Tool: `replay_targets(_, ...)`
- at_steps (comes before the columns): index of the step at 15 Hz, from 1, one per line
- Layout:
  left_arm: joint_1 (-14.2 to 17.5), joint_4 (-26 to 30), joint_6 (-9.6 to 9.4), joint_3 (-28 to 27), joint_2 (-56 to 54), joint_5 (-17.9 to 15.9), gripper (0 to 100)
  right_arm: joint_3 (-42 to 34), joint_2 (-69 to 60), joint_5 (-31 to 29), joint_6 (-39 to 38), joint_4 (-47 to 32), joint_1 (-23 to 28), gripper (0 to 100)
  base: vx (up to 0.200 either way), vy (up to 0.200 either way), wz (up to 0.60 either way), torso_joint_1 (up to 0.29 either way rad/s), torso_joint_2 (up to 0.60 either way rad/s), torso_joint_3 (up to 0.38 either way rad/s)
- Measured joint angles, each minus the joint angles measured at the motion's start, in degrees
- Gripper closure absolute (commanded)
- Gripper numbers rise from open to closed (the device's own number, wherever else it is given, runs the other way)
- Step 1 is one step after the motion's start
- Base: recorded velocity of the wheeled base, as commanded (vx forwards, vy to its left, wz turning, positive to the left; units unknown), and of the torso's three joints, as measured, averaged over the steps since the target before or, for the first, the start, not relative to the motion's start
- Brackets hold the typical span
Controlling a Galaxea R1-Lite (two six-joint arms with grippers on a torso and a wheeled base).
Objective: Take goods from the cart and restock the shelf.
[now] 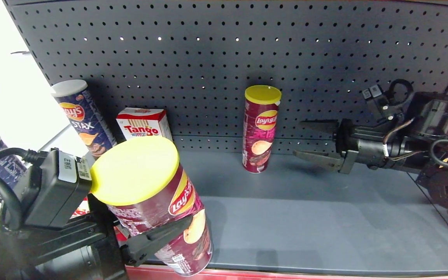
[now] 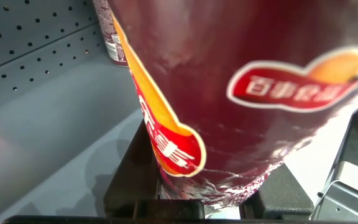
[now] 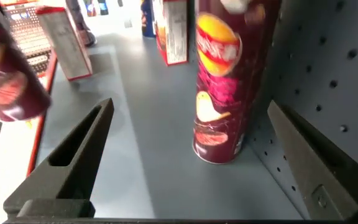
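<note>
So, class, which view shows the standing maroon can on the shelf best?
Head view: the whole standing can, yellow lid to base, by the pegboard. Right wrist view cuts off its top; left wrist view shows a sliver behind the held can.

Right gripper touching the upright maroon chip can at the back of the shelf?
Apart. Head view: bare shelf and pegboard show between the open right gripper and the upright maroon chip can.

Light on the shelf (image 1: pixel 305 225) is even and moderate. Above the upright can (image 1: pixel 261 130), bright points shine through the pegboard (image 1: pixel 224 46) holes. Far left of the can, the background is overexposed white. Soft shadows lie on the shelf right of the can.
</note>
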State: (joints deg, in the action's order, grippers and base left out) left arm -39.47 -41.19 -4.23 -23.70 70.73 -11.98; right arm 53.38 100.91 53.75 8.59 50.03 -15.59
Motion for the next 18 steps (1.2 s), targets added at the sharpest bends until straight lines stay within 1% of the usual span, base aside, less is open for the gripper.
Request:
replay_targets(3,0.11,0.0,0.1,-0.11,0.0,-0.06,100,2.12,3.52,0.06,0.0,0.06,-0.44,0,0.0,0.0,0.0,0.0,0.0,0.0)
replay_targets(6,1.48,-0.07,0.05,-0.2,0.13,-0.27,100,4.25,6.8,0.09,0.21,0.06,-1.27,0,0.0,0.0,0.0,0.0,0.0,0.0)
replay_targets(8,1.83,-0.09,0.07,-0.2,0.13,-0.24,100,6.12,9.01,0.11,0.55,0.06,-1.72,0,0.0,0.0,0.0,0.0,0.0,0.0)
replay_targets(15,2.44,-0.09,0.11,-0.2,0.13,-0.24,100,10.9,15.3,0.11,0.71,0.11,-2.68,0,0.0,0.0,0.0,0.0,0.0,0.0)
replay_targets(18,2.51,-0.09,0.11,-0.22,0.16,-0.17,100,13.76,17.82,0.11,0.73,0.09,-3.95,0,0.0,0.0,0.0,0.0,0.0,0.0)
